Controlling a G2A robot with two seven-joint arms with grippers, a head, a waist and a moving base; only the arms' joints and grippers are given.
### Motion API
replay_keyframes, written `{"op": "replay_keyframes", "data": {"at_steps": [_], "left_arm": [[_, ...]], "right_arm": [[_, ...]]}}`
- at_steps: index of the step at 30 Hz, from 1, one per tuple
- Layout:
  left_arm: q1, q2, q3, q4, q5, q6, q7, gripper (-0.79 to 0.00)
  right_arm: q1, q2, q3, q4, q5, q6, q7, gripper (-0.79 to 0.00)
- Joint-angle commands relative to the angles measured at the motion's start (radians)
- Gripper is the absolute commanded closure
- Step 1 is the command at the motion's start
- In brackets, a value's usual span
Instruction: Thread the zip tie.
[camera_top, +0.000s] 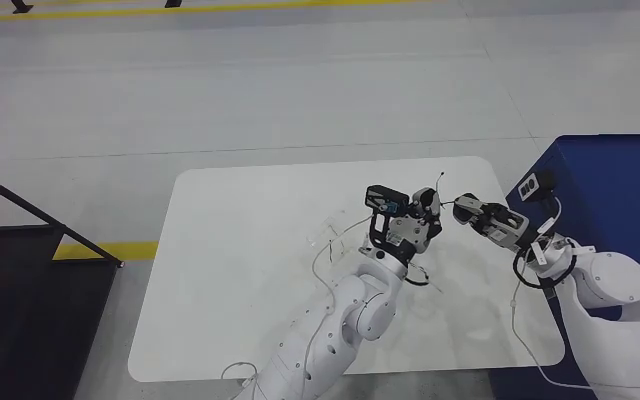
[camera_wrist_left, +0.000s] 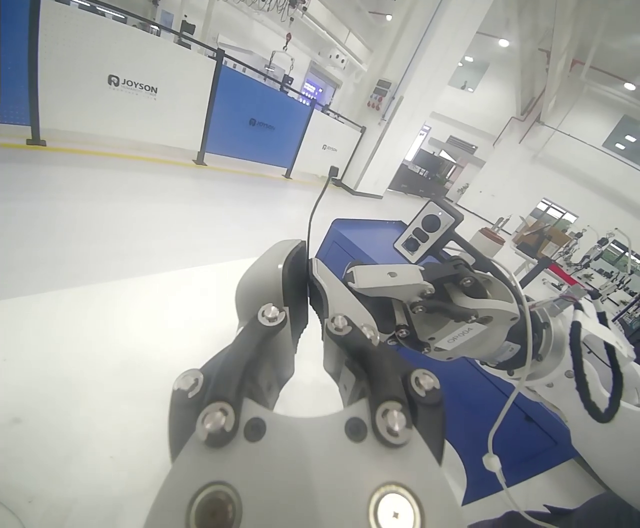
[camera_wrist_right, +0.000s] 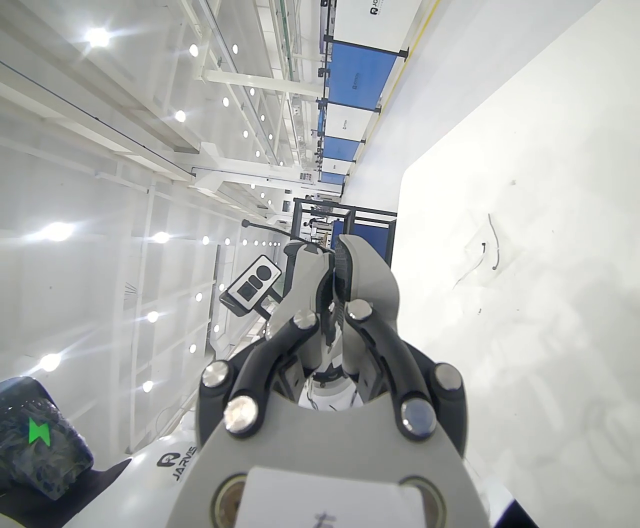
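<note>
Plainly, the threading is not done yet. The left gripper (camera_wrist_left: 306, 265) has its fingers pressed together on the zip tie (camera_wrist_left: 311, 215), pinching the black strap low down. From the pinch the strap rises free above the fingertips, leans a little to one side, and ends in its small square head at the top. No loop shows and nothing passes through the head. The strap's other end runs sideways from the pinch to the right gripper's fingertips.

The right gripper (camera_wrist_right: 334, 252) sits just beside the left one, nearly tip to tip, with its fingers closed as well. It has part of the strap between them. Both grippers hang above the table (camera_top: 250, 260), not on it.

Farther out from the right gripper, a couple of thin loose strands (camera_wrist_right: 494, 240), likely spare ties, lie flat on the tabletop, well apart from both grippers. Beyond the pair, a small camera on the right arm shows in front of a blue cabinet (camera_wrist_left: 360, 235).

As I judge it, the tie has been picked up and held out, and the main part is left to do. The tail must be brought round to the head, fed through the slot and drawn into a loop.
</note>
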Motion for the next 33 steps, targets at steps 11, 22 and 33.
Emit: {"op": "replay_keyframes", "data": {"at_steps": [11, 22, 33], "left_arm": [[0.008, -0.013, -0.040, 0.004, -0.073, 0.019, 0.011, -0.785], [0.018, 0.003, -0.033, 0.028, 0.209, 0.103, 0.173, -0.785], [0.009, 0.007, -0.014, 0.164, 0.536, 0.339, 0.498, -0.785]], "right_arm": [[0.039, 0.005, 0.001, 0.029, 0.007, 0.100, -0.007, 0.000], [0.054, 0.015, 0.023, 0.017, 0.063, 0.299, 0.055, 0.000], [0.082, 0.031, 0.043, 0.017, 0.169, 0.557, 0.166, 0.000]]}}
